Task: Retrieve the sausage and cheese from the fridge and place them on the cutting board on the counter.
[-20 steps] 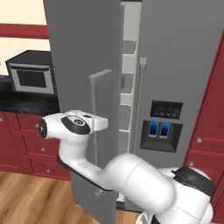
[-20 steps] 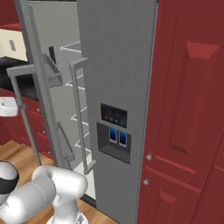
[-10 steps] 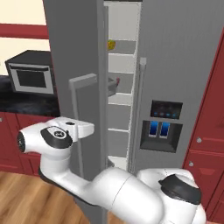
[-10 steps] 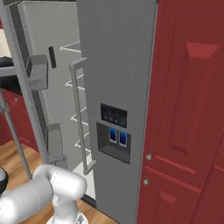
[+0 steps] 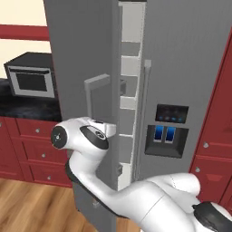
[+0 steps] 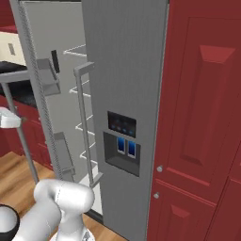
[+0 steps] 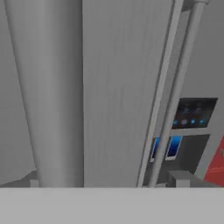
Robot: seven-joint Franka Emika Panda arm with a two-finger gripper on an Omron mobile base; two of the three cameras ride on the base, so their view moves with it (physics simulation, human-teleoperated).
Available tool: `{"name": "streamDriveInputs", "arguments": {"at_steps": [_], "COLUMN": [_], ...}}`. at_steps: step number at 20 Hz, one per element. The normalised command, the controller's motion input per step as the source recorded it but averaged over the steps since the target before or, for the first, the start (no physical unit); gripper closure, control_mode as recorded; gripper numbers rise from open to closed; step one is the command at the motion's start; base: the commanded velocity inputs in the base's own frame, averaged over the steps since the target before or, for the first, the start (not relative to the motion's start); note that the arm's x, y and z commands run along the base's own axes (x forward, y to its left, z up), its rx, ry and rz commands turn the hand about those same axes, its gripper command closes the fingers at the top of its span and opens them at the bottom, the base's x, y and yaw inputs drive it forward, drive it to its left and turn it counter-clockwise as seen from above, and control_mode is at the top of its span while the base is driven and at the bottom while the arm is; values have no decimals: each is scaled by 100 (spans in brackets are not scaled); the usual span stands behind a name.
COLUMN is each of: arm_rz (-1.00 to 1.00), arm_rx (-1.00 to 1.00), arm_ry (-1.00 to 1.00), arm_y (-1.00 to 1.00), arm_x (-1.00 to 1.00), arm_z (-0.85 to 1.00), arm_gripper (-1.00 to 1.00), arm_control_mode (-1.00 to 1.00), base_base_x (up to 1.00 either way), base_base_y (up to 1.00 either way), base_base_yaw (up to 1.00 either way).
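My pincer sits right up against the left door [image 5: 81, 63] of the fridge [image 6: 124, 70]. I cannot tell whether it is wide, narrow or holding anything, for its tips are not visible to me. In the hand view, a thick grey bar [image 7: 52, 92] stands just before me, and the door's flat face runs beside it. Further right, beyond the door's edge, is the right door's long handle [image 7: 175, 96], and past that the blue-lit dispenser [image 7: 168, 146].

From the left base view, the left door stands ajar, and a strip of white shelves [image 5: 129, 81] shows in the gap beside my arm. I cannot make out sausage or cheese on them. The right base view shows the door's inner side with its bins [image 6: 47, 77] and wire racks [image 6: 77, 49]. The counter [image 5: 27, 106] lies off to my left, with a microwave [image 5: 31, 74] on it.
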Motion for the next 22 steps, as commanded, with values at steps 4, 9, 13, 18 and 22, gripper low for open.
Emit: {"name": "streamDriveInputs", "arguments": {"at_steps": [4, 9, 13, 18, 22], "arm_rz": [44, 42, 26, 14, 0], "arm_rx": [0, 0, 0, 4, 13], "arm_ry": [5, 4, -7, -6, 0], "arm_y": [95, 81, -3, -36, -93], "arm_x": [27, 31, -100, -100, -96], "arm_z": [-2, -3, 45, 76, 61], "arm_gripper": [-100, -100, -100, -100, -100], "arm_control_mode": [-100, -100, -100, -100, -100], "base_base_x": [0, 0, 0, 0, 0], "base_base_y": [0, 0, 0, 0, 0], "base_base_yaw": [0, 0, 0, 0, 0]}}
